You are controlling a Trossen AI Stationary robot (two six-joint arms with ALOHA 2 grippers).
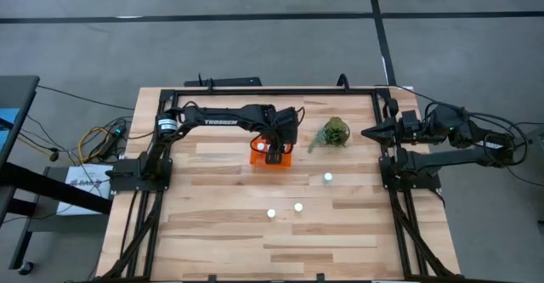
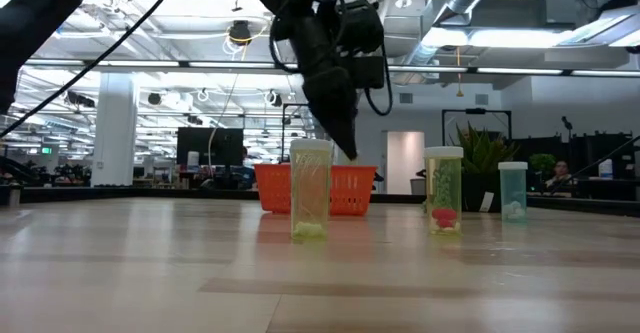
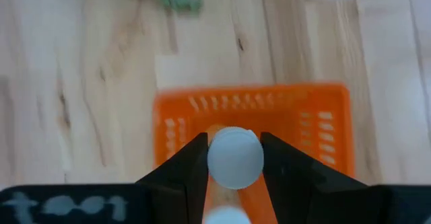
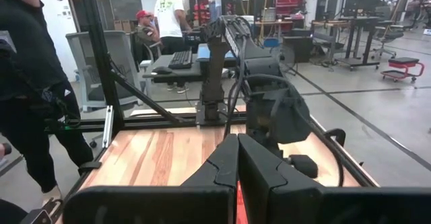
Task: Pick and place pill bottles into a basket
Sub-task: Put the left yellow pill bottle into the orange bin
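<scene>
An orange basket [image 1: 257, 156] [image 3: 316, 123] stands at the far middle of the table. My left gripper [image 1: 274, 152] [image 3: 234, 139] hangs slanting down over it, shut on a pill bottle whose round white cap [image 3: 234, 158] faces the wrist camera. Three more pill bottles stand upright on their bases on the table [image 1: 328, 178] [image 1: 298, 206] [image 1: 271, 214]; in the low view they show as clear tubes with pale caps [image 2: 310, 188] [image 2: 444, 189] [image 2: 512, 190]. My right gripper [image 1: 370, 133] [image 4: 237, 173] waits shut at the table's right edge. My left gripper pinches the pill bottle at its white cap [image 3: 217, 162], one finger [image 3: 192, 170] on each side. The fingers come from above, slanting down. The cap sits above the basket's inside; the bottle's body is hidden behind the cap and fingers.
A small green plant clump [image 1: 331, 133] lies right of the basket. A black frame [image 1: 255, 92] runs along the table's far and side edges. The wide near part of the wooden table [image 1: 212, 240] holds only the three standing bottles. People stand beyond the table's left side [image 4: 27, 83].
</scene>
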